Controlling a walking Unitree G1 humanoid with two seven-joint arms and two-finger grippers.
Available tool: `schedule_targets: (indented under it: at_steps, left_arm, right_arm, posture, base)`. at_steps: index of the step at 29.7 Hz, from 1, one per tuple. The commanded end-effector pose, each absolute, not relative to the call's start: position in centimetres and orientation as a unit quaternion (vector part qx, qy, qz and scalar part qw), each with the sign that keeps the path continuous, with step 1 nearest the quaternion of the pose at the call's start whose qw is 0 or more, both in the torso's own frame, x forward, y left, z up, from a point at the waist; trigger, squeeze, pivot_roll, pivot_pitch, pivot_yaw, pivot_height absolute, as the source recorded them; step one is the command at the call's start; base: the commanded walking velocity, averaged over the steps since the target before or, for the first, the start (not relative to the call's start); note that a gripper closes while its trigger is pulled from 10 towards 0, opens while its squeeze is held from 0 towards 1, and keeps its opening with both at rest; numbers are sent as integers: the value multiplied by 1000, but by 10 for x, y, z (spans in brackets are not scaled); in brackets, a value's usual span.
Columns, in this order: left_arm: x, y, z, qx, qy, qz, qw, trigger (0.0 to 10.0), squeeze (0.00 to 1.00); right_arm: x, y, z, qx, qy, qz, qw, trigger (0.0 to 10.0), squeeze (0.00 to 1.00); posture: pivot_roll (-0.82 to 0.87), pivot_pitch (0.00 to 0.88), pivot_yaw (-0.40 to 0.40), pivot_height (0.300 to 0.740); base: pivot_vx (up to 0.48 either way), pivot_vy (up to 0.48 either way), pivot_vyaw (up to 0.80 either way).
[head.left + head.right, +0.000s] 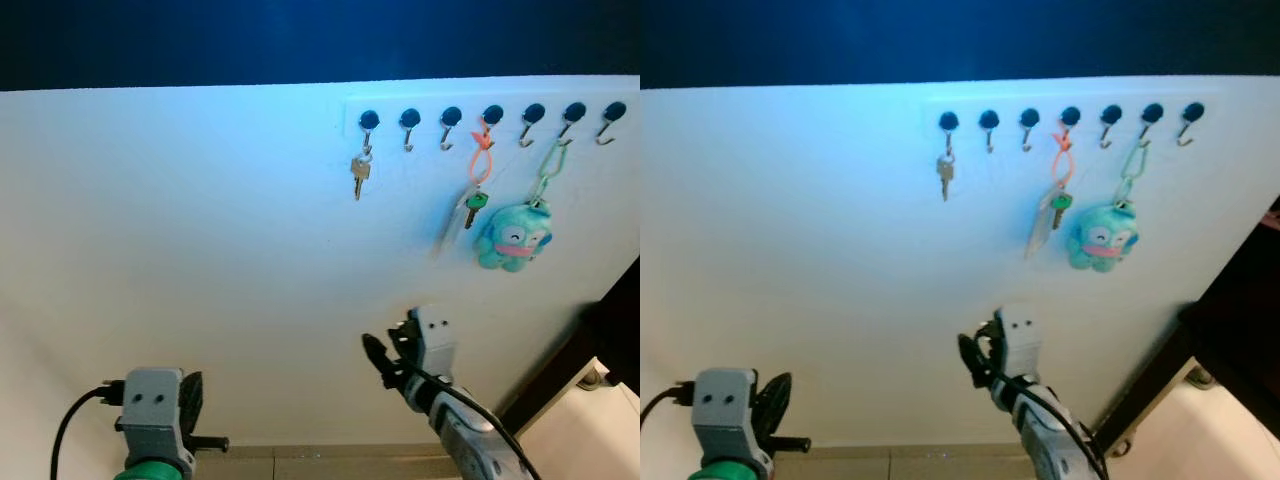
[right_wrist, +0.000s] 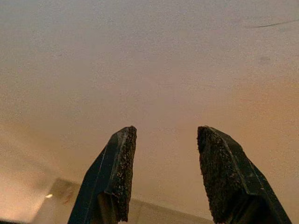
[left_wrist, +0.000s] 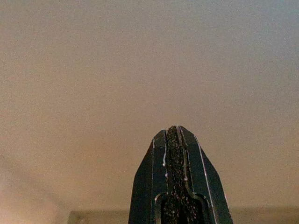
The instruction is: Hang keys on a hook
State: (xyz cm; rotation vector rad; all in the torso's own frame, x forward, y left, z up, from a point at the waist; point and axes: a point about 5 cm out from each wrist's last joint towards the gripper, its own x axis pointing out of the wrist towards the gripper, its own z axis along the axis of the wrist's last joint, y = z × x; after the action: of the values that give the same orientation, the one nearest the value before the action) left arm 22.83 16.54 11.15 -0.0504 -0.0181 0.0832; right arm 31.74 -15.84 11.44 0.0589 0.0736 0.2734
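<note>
A row of several black-capped hooks runs along the top of a white wall. A silver key hangs from the leftmost hook. An orange loop with a green key and a white tag hangs from the fourth hook. A teal plush keychain hangs on a green chain further right. My right gripper is open and holds nothing; it points at the bare wall well below the hooks, and its fingers show there. My left gripper is shut with nothing in it, low at the left.
A dark band tops the white wall. A dark frame or furniture edge stands at the lower right, with a pale surface beside it. A strip of floor shows along the bottom. My left wrist housing sits low at the left.
</note>
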Motion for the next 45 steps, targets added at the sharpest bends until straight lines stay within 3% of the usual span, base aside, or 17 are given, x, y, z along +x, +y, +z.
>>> schedule_targets:
  at_steps: [1,12,31,45]
  left_arm:
    - [223,177,102,-19,3,82,996,10000,0]
    - [213,176,92,-3,2,91,996,10000,0]
    - [209,170,94,-13,-13,88,996,10000,0]
    - [210,167,96,-15,-23,84,996,10000,0]
  right_arm:
    - [310,-161,106,20,32,119,992,10000,0]
    - [281,-157,85,22,18,105,994,10000,0]
    - [281,-150,83,10,11,120,993,10000,0]
    - [282,-149,83,4,8,128,992,10000,0]
  posture:
    - [-90,50,99,740]
    - [-87,27,97,740]
    - [-78,38,94,740]
    - [-79,50,91,740]
  base:
    - [0,0,0]
    - [0,0,0]
    - [0,0,0]
    - [0,0,-722]
